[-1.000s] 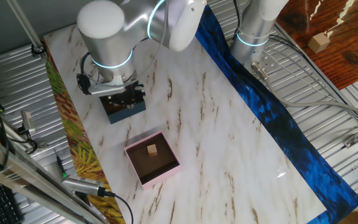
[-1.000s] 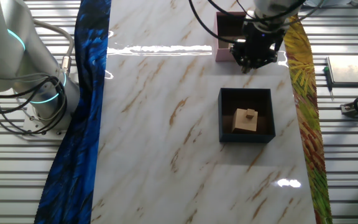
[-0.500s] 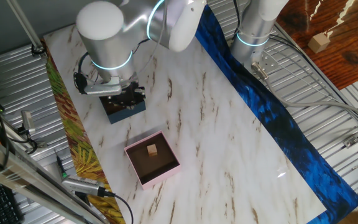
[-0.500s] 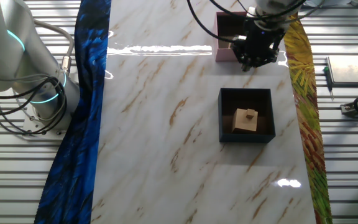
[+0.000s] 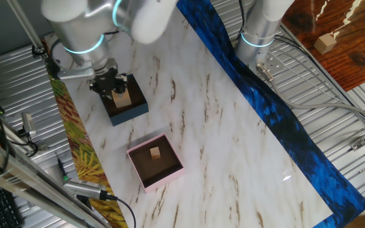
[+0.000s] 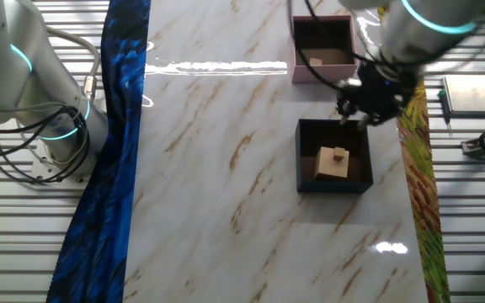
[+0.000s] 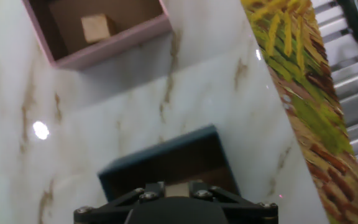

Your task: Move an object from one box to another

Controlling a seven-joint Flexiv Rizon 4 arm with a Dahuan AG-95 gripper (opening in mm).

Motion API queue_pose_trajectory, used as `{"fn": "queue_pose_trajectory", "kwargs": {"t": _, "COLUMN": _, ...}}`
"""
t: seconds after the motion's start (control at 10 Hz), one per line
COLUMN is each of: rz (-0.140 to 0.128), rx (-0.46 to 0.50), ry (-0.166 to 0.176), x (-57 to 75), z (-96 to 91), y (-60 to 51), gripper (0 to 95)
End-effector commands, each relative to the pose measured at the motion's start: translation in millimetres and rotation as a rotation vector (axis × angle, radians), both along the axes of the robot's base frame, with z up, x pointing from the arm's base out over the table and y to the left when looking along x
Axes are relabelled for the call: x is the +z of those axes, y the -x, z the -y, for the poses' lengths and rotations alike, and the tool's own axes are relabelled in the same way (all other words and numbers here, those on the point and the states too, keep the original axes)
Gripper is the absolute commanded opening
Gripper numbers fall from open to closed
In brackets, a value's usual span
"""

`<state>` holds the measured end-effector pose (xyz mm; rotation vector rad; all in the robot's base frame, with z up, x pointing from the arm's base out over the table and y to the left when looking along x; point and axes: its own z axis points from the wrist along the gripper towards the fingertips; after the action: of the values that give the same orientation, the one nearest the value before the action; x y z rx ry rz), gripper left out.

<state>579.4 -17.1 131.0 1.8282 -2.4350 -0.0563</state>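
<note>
The small block (image 6: 338, 154) sits on a larger wooden block (image 6: 330, 165) inside the blue box (image 6: 305, 183). Expect it light, rigid, easily toppled; grip its opposite flat sides. Gripper (image 6: 367, 108) hovers at the box's far edge; whether it is released or clenched cannot be told. The pink box (image 6: 296, 52) holds another cube (image 5: 155, 152).

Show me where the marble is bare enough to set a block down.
Widest bare patch: between the blue box and the blue cloth strip. Also bare below the blue box. Crowded: the gap between the blue box and pink box, under the gripper.
</note>
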Motion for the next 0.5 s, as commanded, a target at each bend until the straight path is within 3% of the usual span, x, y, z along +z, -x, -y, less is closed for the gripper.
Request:
{"fn": "queue_pose_trajectory", "kwargs": {"t": 0.1, "rz": 0.03, "rx": 0.191, "ry": -0.02, "x": -6.0, "z": 11.1, "y": -2.3, "gripper": 57.0}}
{"fn": "queue_pose_trajectory", "kwargs": {"t": 0.5, "rz": 0.036, "rx": 0.221, "ry": -0.022, "x": -8.3, "z": 21.0, "y": 0.0, "gripper": 57.0}}
